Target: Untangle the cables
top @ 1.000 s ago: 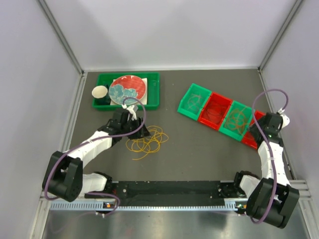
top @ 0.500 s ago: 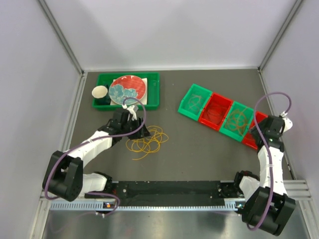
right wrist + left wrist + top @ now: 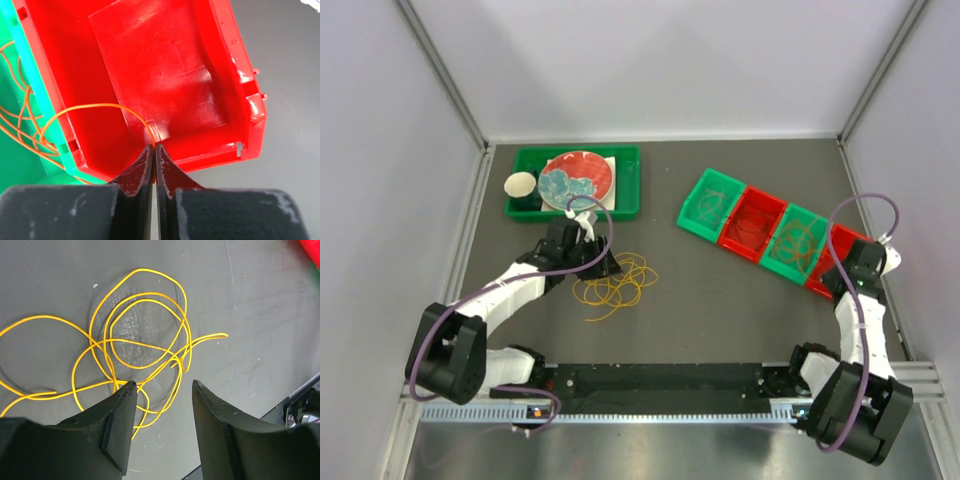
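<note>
Cables [image 3: 135, 337]: light, floppy wire; grasp one outer loop. Left fingers [image 3: 115, 425] spread; right fingers [image 3: 135, 175] apparently pinch orange strand [image 3: 90, 106].

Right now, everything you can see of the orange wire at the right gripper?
Thin, glossy orange wire, flexible-looking. It is pinched between the shut tips of the right gripper. From there it curves in an arc across a corner of the red bin, crosses its wall and runs into the neighbouring green bin, joining more orange loops. Its far end cannot be made out.
</note>
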`<state>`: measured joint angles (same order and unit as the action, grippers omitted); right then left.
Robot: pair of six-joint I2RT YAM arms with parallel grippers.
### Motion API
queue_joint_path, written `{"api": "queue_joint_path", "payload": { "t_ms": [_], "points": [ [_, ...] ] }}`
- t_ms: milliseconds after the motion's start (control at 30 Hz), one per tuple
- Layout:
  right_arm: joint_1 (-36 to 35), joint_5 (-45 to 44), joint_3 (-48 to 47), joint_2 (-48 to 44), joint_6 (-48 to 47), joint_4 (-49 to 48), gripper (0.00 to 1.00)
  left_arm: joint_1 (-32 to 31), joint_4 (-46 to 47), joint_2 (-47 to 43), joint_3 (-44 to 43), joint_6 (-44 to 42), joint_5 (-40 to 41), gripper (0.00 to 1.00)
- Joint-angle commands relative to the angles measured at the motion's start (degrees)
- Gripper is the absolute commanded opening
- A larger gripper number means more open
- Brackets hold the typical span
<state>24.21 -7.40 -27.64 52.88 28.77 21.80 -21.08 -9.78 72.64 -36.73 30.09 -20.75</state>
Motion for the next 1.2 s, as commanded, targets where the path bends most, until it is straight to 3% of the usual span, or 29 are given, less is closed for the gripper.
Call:
{"api": "queue_joint_path", "payload": {
  "t_ms": [0, 300, 533, 800, 1033, 1167],
  "points": [
    [0.67, 0.19, -2.59, -3.47, 0.14, -1.15, 0.0, 0.25, 3.01, -0.22, -0.36, -0.12, -0.78, 0.53],
    [-0.64, 8.96, -11.12, -5.25, 1.72, -0.17, 0.0, 0.16, 3.1, 0.39, -0.97, -0.11, -1.04, 0.53],
    [-14.7, -2.35, -16.74, 7.31, 0.75, -5.44, 0.0, 0.16, 2.75, 0.66, -0.97, -0.12, -0.96, 0.52],
    [-15.77, -2.71, -18.42, 23.83, 2.95, -11.95, 0.0, 0.25, 1.78, -0.31, -1.24, -0.38, -0.43, 0.53],
    [-16.03, -3.06, -18.86, 26.57, 2.78, -12.05, 0.0, 0.16, 2.05, 0.13, -1.24, -0.38, -0.78, 0.53],
    [-16.03, -3.32, -19.3, 24.82, 1.64, -9.94, 0.19, 0.16, 2.22, 0.75, -1.41, -0.38, -1.04, 0.53]
  ]
}}
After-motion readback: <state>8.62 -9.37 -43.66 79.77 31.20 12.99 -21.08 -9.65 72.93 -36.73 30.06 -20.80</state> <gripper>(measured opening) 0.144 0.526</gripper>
